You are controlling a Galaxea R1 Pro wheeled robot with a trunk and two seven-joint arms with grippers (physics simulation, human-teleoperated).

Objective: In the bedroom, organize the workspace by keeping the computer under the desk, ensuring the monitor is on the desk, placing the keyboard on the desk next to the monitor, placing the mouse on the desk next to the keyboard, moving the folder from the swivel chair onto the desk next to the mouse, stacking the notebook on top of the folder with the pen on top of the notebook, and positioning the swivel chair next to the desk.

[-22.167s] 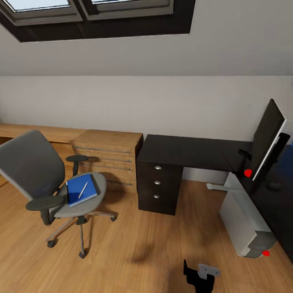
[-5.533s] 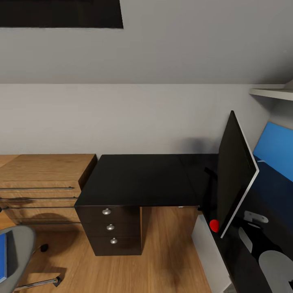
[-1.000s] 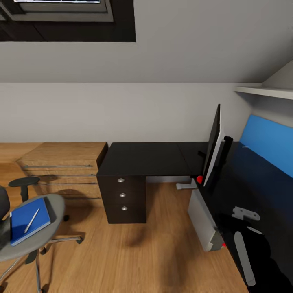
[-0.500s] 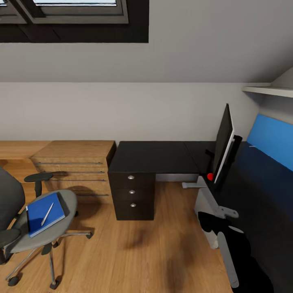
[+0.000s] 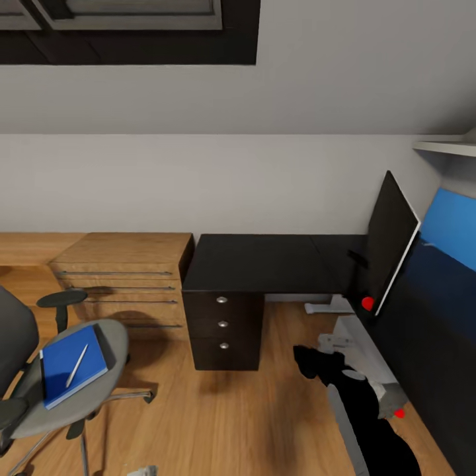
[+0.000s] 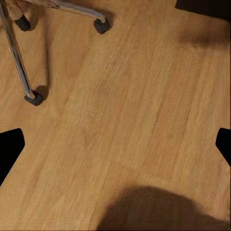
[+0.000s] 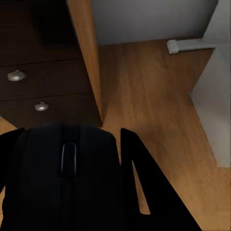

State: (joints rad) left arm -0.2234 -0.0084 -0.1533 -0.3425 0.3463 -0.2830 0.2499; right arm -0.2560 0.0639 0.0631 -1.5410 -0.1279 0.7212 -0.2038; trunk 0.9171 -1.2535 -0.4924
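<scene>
1. The right gripper's (image 7: 70,139) jaws look closed around the mouse (image 7: 72,187). The left gripper's (image 6: 115,149) jaws hang wide apart and empty over the floor (image 6: 134,96), near the swivel chair's (image 6: 33,98) casters.
2. The mouse is held low in front of the desk's (image 5: 264,261) drawers (image 7: 29,91), below the desk's top.
3. Its long axis runs along the jaws, wheel end toward the drawers.
4. We judge the mouse is in transit; next we must lift it over the desk's top and set it beside the keyboard.
</scene>
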